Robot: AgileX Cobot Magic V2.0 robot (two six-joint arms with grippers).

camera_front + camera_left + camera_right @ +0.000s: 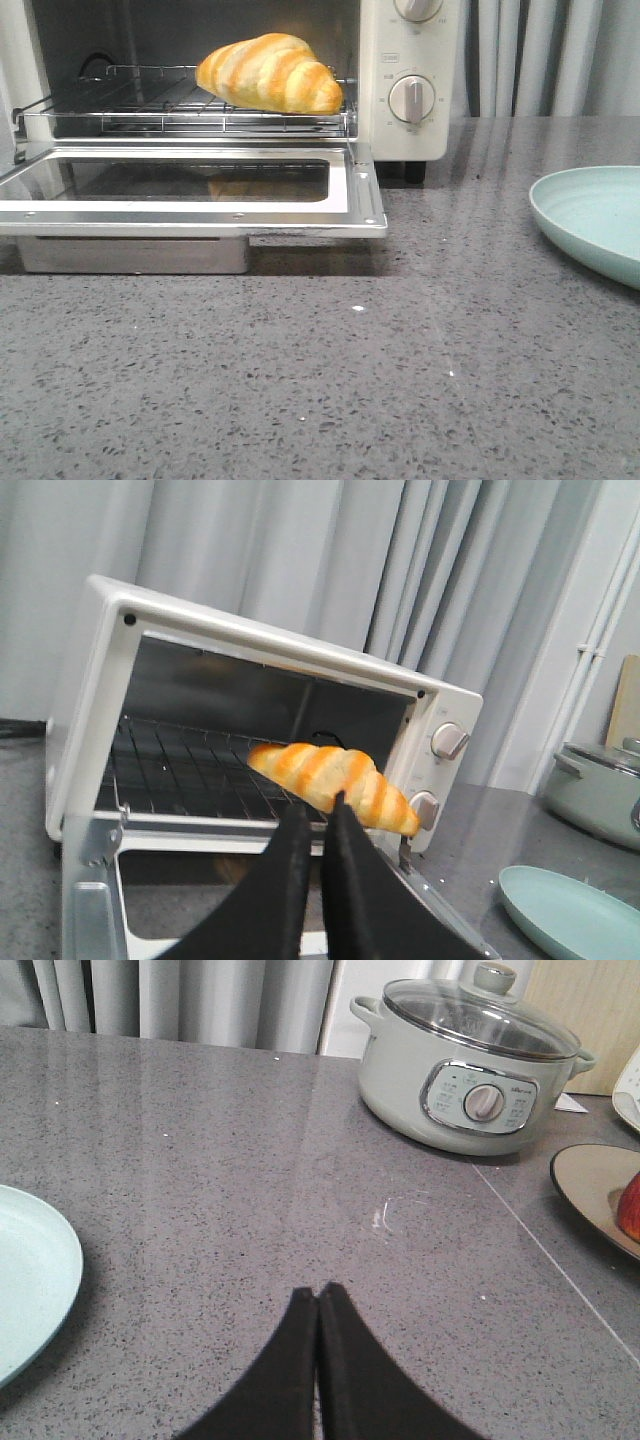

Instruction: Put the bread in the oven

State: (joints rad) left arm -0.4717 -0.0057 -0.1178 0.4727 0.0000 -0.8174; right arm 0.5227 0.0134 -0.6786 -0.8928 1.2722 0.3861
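In the front view the bread (270, 73) lies on the wire rack (150, 105) inside the oven (400, 130), toward the right side of the cavity, with the glass door (190, 190) dropped flat over the grey speckled counter (400, 380). Two round dials (412, 99) sit on the oven's right panel, a pale green plate (595, 220) rests on the counter well to the right, and grey curtains (550, 55) hang behind; neither arm shows here. In the left wrist view the left gripper (318, 825) hovers in front of the open oven, its black fingers almost touching at the tips and holding nothing, the bread just beyond them on the rack. A green pot (600, 790) stands at the far right. In the right wrist view the right gripper (319, 1305) hangs over bare counter with fingers pressed together, empty, between the plate's edge and a lidded green cooker (470, 1065); a brown dish (595, 1195) holds something red.
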